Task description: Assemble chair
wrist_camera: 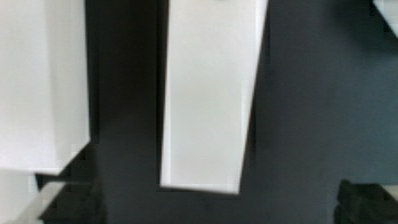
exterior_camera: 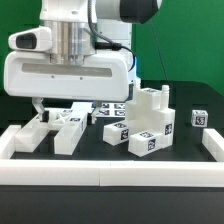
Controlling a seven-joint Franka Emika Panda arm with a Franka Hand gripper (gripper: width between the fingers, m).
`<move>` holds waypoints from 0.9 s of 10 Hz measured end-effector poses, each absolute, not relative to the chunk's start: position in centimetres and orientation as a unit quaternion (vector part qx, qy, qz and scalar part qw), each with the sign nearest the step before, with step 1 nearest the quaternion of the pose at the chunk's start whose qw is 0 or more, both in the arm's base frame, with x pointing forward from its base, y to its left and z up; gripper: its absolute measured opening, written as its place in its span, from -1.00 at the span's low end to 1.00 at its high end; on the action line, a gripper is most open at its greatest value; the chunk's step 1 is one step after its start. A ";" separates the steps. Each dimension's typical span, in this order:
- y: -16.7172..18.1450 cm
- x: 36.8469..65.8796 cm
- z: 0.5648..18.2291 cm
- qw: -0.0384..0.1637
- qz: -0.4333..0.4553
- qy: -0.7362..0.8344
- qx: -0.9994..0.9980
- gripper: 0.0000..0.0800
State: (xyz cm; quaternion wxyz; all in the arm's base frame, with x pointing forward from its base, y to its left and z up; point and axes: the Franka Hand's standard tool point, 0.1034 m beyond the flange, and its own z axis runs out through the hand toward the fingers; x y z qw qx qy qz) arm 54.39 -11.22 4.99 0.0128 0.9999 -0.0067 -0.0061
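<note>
The gripper stands wide. In the wrist view its dark fingertips sit at opposite edges of the picture. A long white bar of the chair lies on the black table between them, with dark gaps on both sides, so nothing is held. A second white slab lies beside the bar, apart from it.

In the exterior view the gripper's broad white body hangs low over loose chair parts, at about nine o'clock from the blocky stack (the tallest white cluster, with tags on its faces). Two long white pieces of about the same length rest on the table under it; which of them the wrist camera sees as the bar I cannot tell for sure. Flat tagged pieces lie at ten o'clock from the stack, and a small cube stands alone at three o'clock from it. The border rail runs along the six o'clock side of the table
</note>
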 end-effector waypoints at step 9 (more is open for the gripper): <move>-11.4 52.6 3.0 0.007 -0.029 0.000 1.000 0.62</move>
